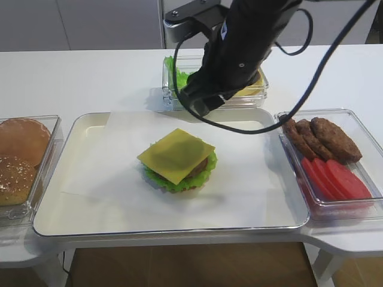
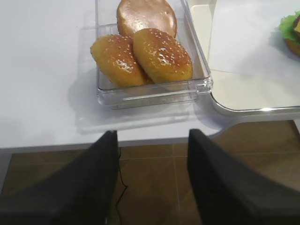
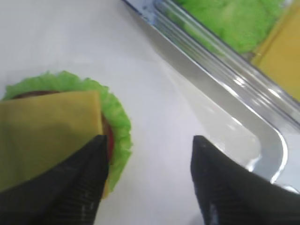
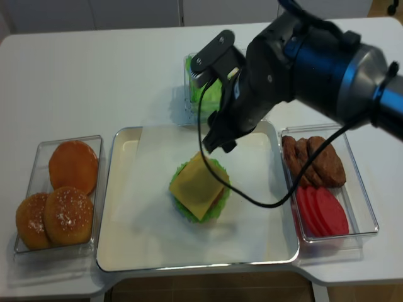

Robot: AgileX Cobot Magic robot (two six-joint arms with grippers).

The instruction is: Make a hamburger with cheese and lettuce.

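The hamburger [image 1: 178,162] sits on white paper in the middle of the tray [image 1: 84,140]. A square yellow cheese slice [image 1: 176,154] lies on top, tilted, over the patty edge [image 1: 202,167] and the frilly green lettuce fringe [image 1: 179,183]. My right gripper [image 1: 202,103] is open and empty, above the tray behind and right of the hamburger. In the right wrist view its jaws [image 3: 150,140] stand wide apart over bare paper, with the cheese [image 3: 47,131] and lettuce [image 3: 119,122] by the left finger. My left gripper [image 2: 152,133] is open and empty, over the floor before the table edge.
A clear box of bun halves [image 1: 24,158] stands left of the tray, also in the left wrist view [image 2: 161,54]. A box with patties [image 1: 323,137] and tomato slices [image 1: 335,179] stands right. A box of spare lettuce [image 3: 229,18] and cheese [image 3: 281,51] stands behind the tray.
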